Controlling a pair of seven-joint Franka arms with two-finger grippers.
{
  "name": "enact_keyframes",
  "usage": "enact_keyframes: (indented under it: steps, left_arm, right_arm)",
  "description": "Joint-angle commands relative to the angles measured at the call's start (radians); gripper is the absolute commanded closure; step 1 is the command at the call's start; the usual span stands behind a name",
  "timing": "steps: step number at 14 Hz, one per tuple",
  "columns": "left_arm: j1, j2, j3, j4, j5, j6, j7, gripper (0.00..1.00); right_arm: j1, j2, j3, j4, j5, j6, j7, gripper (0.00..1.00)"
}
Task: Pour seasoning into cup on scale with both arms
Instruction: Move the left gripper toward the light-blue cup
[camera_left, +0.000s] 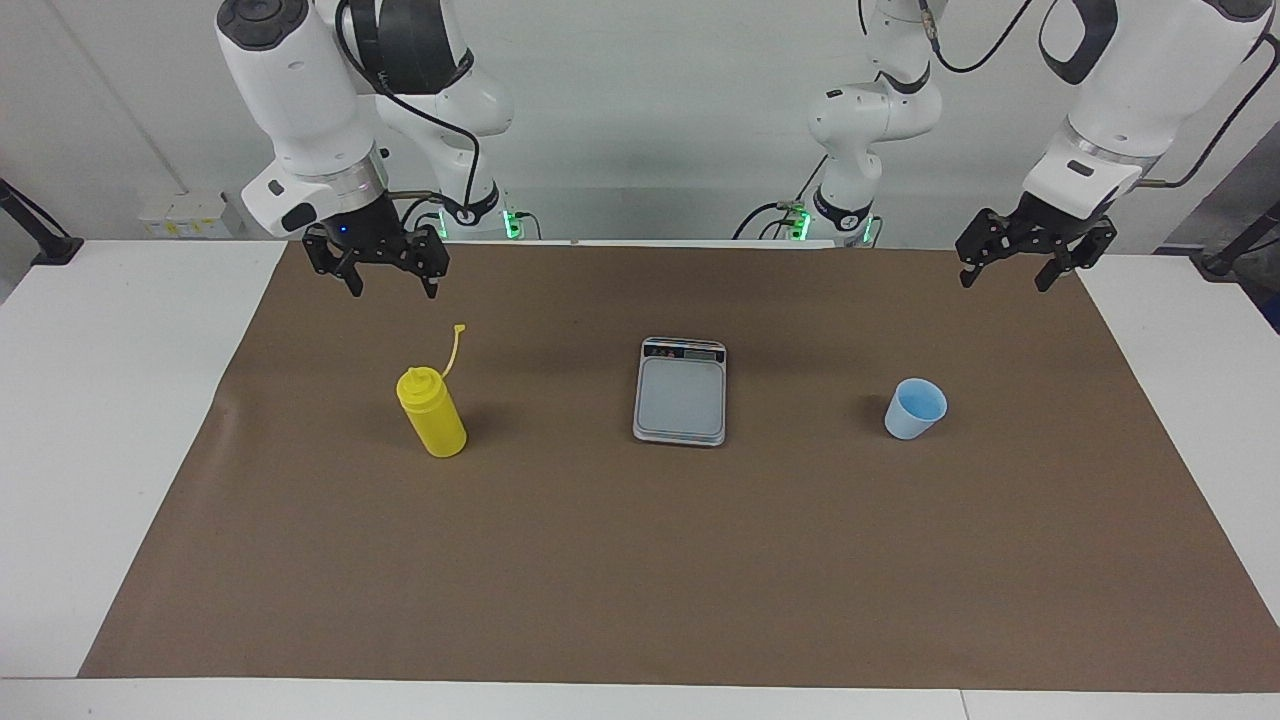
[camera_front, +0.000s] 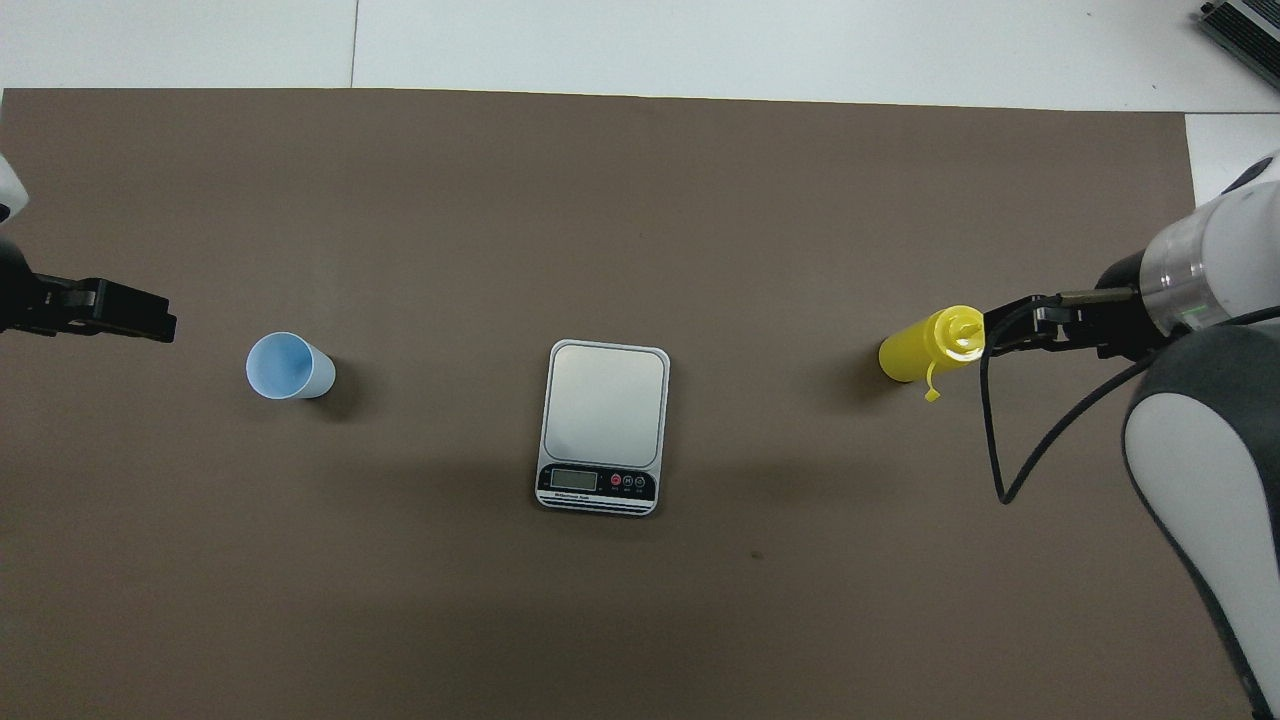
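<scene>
Scale (camera_left: 680, 392) between bottle (camera_left: 432, 412) and cup (camera_left: 914, 408) — all apart, on mat (camera_left: 640, 560).

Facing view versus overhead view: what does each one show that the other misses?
Only the facing view shows the whole of the open left gripper and right gripper hanging in the air. Only the overhead view shows the scale's display and buttons plainly. Both show the yellow bottle, the scale in the middle with nothing on it, and the blue cup, all on the brown mat.
</scene>
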Motion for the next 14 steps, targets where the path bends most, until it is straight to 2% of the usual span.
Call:
enact_keyframes:
  steps: [1,14]
  left_arm:
    - [0.009,-0.012,-0.003,-0.004,-0.012,-0.002,-0.003,0.0]
    - [0.009,-0.024,-0.003,-0.031,-0.009,0.011,0.005,0.0]
  right_arm:
    - [-0.012,-0.025,0.004,-0.026,-0.004,0.014,0.007,0.0]
    - [-0.012,-0.025,0.004,-0.028,-0.004,0.014,0.007,0.0]
